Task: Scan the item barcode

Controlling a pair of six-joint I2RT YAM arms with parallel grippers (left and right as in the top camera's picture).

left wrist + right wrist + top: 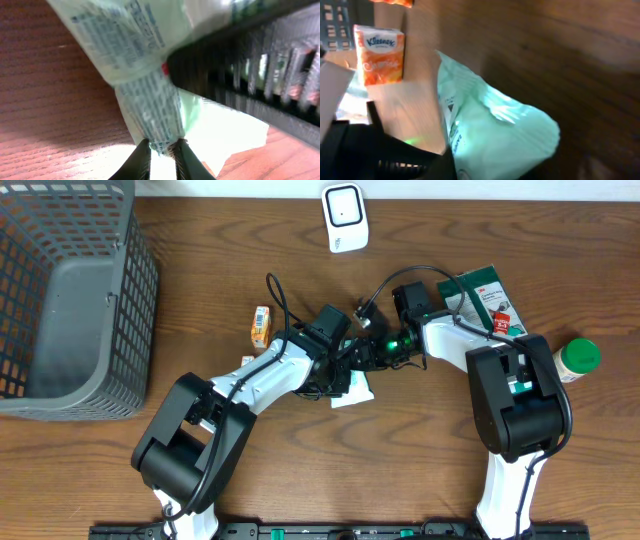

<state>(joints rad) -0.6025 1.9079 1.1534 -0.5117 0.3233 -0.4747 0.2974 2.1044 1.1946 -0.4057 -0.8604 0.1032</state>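
The item is a pale green packet (353,392) with small print, low over the table's middle between both arms. In the left wrist view my left gripper (162,150) is shut on the packet's (150,95) printed bottom edge. The right gripper's ribbed black finger (250,75) crosses it from the right. In the right wrist view the packet (495,135) bulges out of my right gripper (470,167), pressed against its dark finger (445,162). The other finger is hidden behind the packet. From above, the left gripper (343,372) and right gripper (378,358) meet over it. I cannot make out a barcode on the packet.
A white scanner (344,217) stands at the table's far edge. An orange Kleenex pack (261,326) lies left of the grippers, also seen as the Kleenex pack (379,54). A green packet (483,298) and a green-lidded bottle (577,358) are on the right. A grey basket (60,300) fills the far left.
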